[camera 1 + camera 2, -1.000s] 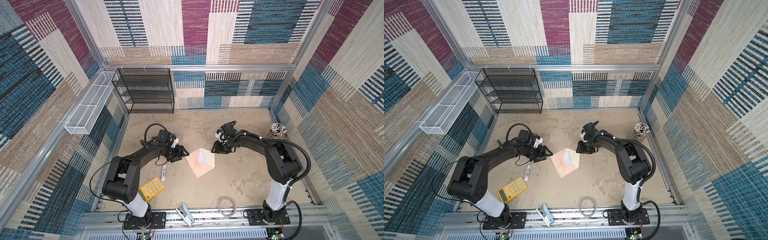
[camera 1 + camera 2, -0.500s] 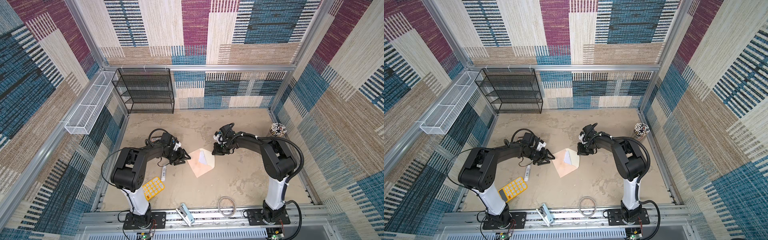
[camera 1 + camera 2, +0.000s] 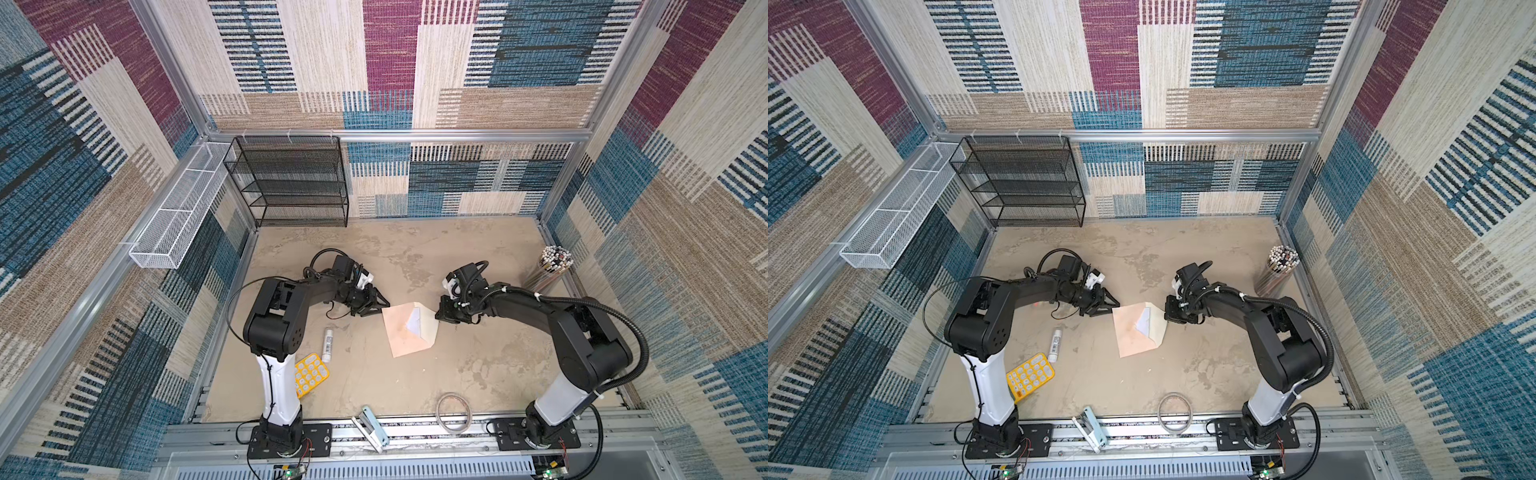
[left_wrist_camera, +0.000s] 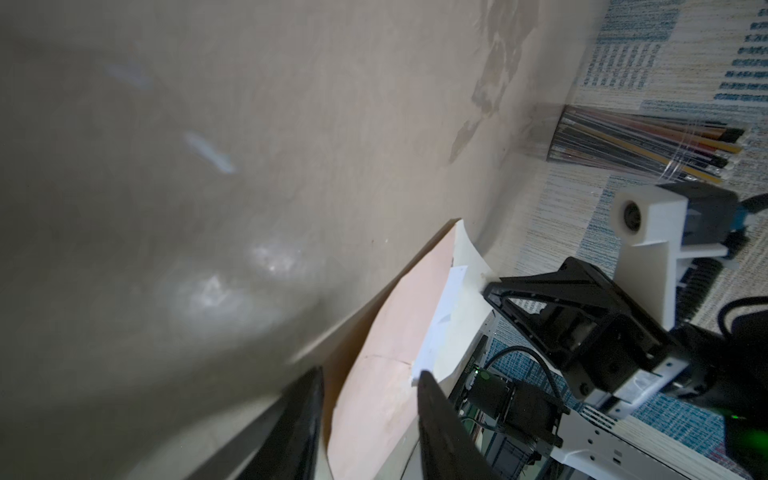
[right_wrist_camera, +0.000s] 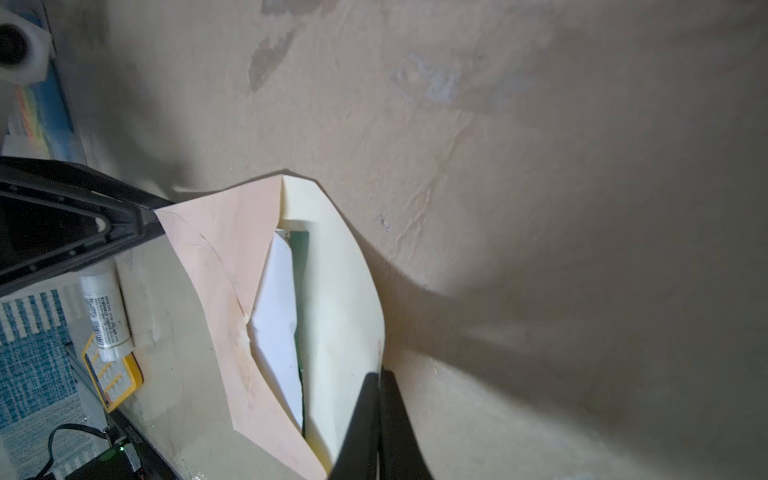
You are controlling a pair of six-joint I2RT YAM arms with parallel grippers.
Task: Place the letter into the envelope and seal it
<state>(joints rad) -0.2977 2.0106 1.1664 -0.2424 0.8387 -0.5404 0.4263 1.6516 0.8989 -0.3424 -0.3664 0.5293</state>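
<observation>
While the letter (image 5: 276,316) is sitting mostly inside the envelope (image 3: 401,332) mid-table, the right gripper (image 5: 379,376) is pinching its flap and the left gripper (image 4: 370,374) is straddling its far-left corner, jaws apart; sealing is pending.

Both arms reach low over the middle of the desk with bent elbows, their tips facing each other. The left end effector (image 3: 381,308) points toward the desk's right edge, its jaws apart at a corner of the envelope (image 3: 401,338). The right end effector (image 5: 380,374) has its jaws pressed together on the edge of the envelope's cream flap.
</observation>
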